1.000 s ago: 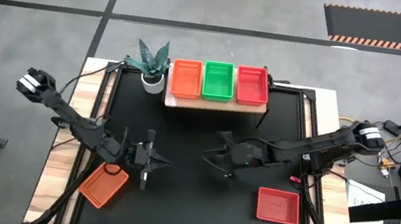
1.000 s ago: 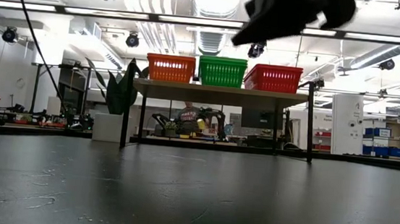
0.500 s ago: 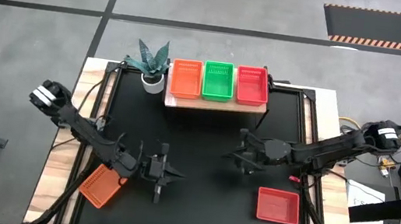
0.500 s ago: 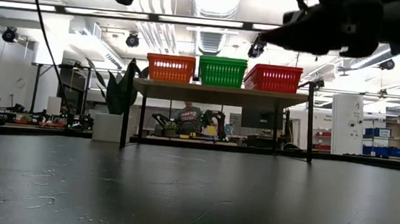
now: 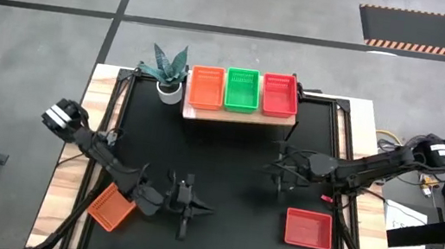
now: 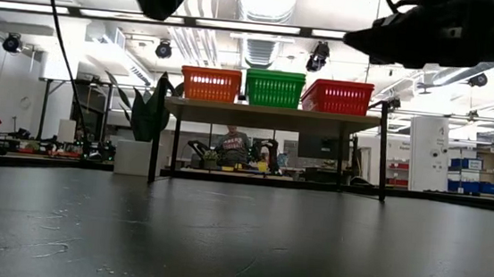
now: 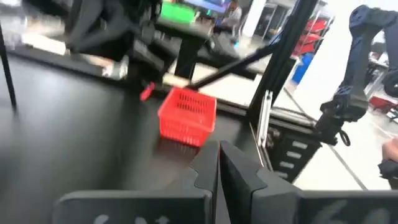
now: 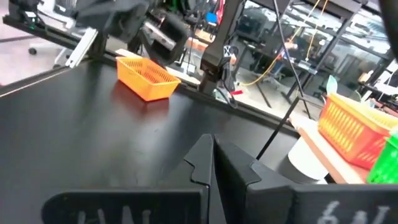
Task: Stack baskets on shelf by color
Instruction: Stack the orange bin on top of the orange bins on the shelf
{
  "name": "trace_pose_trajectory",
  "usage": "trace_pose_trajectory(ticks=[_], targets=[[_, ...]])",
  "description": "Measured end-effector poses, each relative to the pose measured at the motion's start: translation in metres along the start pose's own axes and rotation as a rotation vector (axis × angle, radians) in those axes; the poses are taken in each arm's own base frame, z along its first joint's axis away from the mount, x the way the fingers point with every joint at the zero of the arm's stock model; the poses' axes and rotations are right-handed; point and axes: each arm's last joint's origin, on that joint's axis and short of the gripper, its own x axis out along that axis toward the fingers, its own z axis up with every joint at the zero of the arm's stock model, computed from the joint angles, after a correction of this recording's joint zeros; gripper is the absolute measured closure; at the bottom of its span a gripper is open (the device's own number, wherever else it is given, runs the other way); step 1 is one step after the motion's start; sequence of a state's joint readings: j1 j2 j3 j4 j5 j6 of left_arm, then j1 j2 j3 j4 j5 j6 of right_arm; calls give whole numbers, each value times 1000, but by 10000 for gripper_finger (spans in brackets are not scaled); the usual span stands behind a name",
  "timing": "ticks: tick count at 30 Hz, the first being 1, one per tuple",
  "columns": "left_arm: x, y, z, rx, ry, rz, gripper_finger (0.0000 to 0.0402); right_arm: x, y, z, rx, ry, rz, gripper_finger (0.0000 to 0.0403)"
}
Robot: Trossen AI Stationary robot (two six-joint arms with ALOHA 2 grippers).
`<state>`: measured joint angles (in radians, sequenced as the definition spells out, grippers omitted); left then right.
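Observation:
On the light-wood shelf (image 5: pixel 240 114) at the table's far side stand an orange basket (image 5: pixel 206 87), a green basket (image 5: pixel 242 90) and a red basket (image 5: pixel 279 94), side by side. Another orange basket (image 5: pixel 110 207) lies flat on the black tabletop at the near left. Another red basket (image 5: pixel 308 229) lies flat at the near right. My left gripper (image 5: pixel 207 209) hovers shut and level right of the loose orange basket, pointing at the red one (image 7: pixel 186 115). My right gripper (image 5: pixel 274 168) hovers shut and level at mid-table, pointing toward the orange one (image 8: pixel 148 78).
A potted plant in a white pot (image 5: pixel 168 78) stands just left of the shelf. The shelf's thin black legs (image 6: pixel 155 139) leave open space beneath the board. Bare black tabletop (image 5: pixel 232 178) lies between the two grippers. Cables and equipment sit beyond the table's right edge.
My left gripper has moved toward the table's near edge and to the right, away from the loose orange basket, rolling about its own axis. My right gripper has drawn back toward the right edge and tipped up to level. Both have stayed shut. No basket has moved.

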<state>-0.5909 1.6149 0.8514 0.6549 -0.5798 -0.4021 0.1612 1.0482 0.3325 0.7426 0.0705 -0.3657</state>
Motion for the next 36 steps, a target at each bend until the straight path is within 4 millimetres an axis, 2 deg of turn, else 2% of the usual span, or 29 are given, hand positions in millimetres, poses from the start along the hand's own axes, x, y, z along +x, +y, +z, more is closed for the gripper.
trace_pose_trajectory(ticks=[7, 12, 19, 22, 25, 27, 28, 32, 36], targets=[[-1, -16, -3, -206, 239, 143, 402, -9, -1, 1, 35, -21, -8, 394], [-16, -31, 2, -367, 431, 306, 402, -12, 0, -2, 39, -16, -6, 394], [-34, -47, 3, -575, 606, 367, 402, -12, -1, -1, 42, -20, -8, 394], [-44, -48, -3, -649, 864, 390, 402, -12, -1, -1, 45, -20, -7, 394], [-68, -42, -10, -674, 1226, 564, 402, -12, 0, -1, 46, -20, -7, 394], [-80, -39, -8, -667, 1384, 658, 402, -12, 0, -1, 57, -20, -7, 394], [-83, -39, -7, -636, 1438, 649, 402, -12, 0, -1, 61, -20, -7, 394], [-96, -46, -8, -334, 1546, 403, 402, -12, 0, -2, 69, -15, -6, 394], [-118, -52, -19, -88, 1631, 241, 402, -12, 0, -2, 73, -11, -4, 394]])
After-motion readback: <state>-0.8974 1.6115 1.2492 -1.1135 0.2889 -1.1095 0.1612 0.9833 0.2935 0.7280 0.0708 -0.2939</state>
